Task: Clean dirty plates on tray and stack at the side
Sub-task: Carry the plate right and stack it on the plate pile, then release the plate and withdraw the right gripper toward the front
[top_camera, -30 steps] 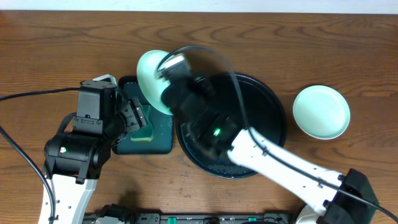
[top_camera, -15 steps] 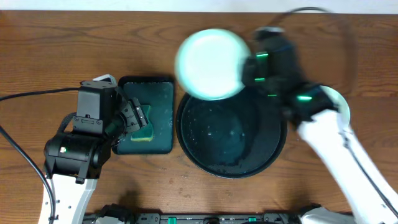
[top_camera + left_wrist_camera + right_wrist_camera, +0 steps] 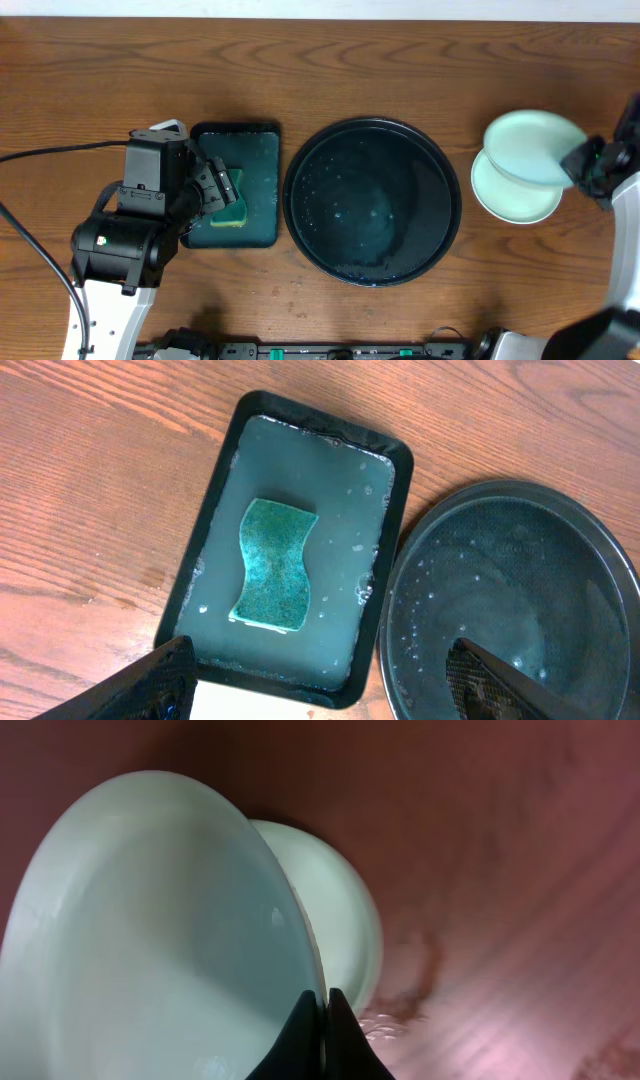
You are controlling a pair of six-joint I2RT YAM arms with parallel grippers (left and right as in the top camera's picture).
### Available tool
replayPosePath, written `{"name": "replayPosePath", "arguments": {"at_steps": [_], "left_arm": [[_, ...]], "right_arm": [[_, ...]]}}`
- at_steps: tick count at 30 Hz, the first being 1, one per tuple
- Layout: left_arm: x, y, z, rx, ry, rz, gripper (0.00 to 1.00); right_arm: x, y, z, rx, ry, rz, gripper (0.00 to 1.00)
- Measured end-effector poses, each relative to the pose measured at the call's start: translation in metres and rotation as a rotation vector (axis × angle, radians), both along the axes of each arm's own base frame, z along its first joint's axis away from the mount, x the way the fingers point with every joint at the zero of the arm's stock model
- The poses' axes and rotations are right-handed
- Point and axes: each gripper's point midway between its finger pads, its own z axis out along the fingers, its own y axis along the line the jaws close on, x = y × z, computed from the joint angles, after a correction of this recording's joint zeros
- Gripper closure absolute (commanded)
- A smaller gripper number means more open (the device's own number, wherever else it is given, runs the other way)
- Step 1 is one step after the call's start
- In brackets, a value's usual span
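**Stacking step: alignment of held plate over resting plate**

The jaws of the right arm [image 3: 588, 165] are clenched on the rim of the held plate [image 3: 530, 142]. In the right wrist view the two tips are seen pinched together over the plate's edge. From the jaws, the held plate extends toward 9 o'clock in the overhead view and is carried tilted, clear of the counter.

The resting plate [image 3: 508, 203] lies flat on the counter, just beside the tray [image 3: 372, 200] at the tray's 3 o'clock. It is partly covered by the held plate. Its centre is offset toward 7 o'clock from the centre of the held plate.

The coming move is judged to depend on this offset. The held plate should be shifted toward 7 o'clock and levelled before it is lowered, so that the rims nest. If it is released while tilted, a slide off the stack is possible.

The tray carries no plate; only droplets are seen on it.

The jaws of the left arm [image 3: 215, 192] are spread wide above the sponge [image 3: 275, 565] in the green tray [image 3: 375, 520], well apart from the stack. The right arm is the nearer one.
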Motion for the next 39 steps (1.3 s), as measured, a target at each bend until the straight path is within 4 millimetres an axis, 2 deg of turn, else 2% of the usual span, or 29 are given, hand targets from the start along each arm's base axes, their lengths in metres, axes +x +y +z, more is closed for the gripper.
{"name": "replayPosePath", "arguments": {"at_steps": [4,5,8,11,14,16,19,21,22,24,25,28,31,35,39], "left_arm": [[0.000,0.000,0.000,0.000,0.000,0.000,0.20],[0.000,0.000,0.000,0.000,0.000,0.000,0.20],[0.000,0.000,0.000,0.000,0.000,0.000,0.20],[0.000,0.000,0.000,0.000,0.000,0.000,0.20],[0.000,0.000,0.000,0.000,0.000,0.000,0.19],[0.000,0.000,0.000,0.000,0.000,0.000,0.20],[0.000,0.000,0.000,0.000,0.000,0.000,0.20],[0.000,0.000,0.000,0.000,0.000,0.000,0.19],[0.000,0.000,0.000,0.000,0.000,0.000,0.20],[0.000,0.000,0.000,0.000,0.000,0.000,0.19],[0.000,0.000,0.000,0.000,0.000,0.000,0.20],[0.000,0.000,0.000,0.000,0.000,0.000,0.19],[0.000,0.000,0.000,0.000,0.000,0.000,0.20],[0.000,0.000,0.000,0.000,0.000,0.000,0.20],[0.000,0.000,0.000,0.000,0.000,0.000,0.19]], "right_arm": [[-0.020,-0.008,-0.053,0.075,0.128,-0.045,0.99],[-0.021,-0.005,-0.065,0.102,0.153,-0.033,0.93],[-0.016,0.004,-0.077,0.156,0.155,0.021,0.85],[-0.008,0.019,-0.073,0.207,0.116,0.095,0.76],[0.003,0.037,-0.050,0.227,0.030,0.184,0.68],[0.011,0.052,-0.019,0.207,-0.063,0.256,0.65],[0.021,0.089,0.051,0.144,-0.270,0.434,0.62],[0.018,0.120,0.093,0.110,-0.394,0.572,0.60],[0.013,0.140,0.114,0.094,-0.455,0.658,0.55],[-0.003,0.177,0.140,0.086,-0.533,0.803,0.36],[-0.013,0.194,0.148,0.090,-0.558,0.876,0.01],[-0.039,0.230,0.158,0.115,-0.581,1.022,0.01],[-0.066,0.254,0.148,0.183,-0.518,1.120,0.01],[-0.090,0.264,0.132,0.250,-0.419,1.156,0.01],[-0.102,0.257,0.119,0.236,-0.335,1.155,0.01]]}}
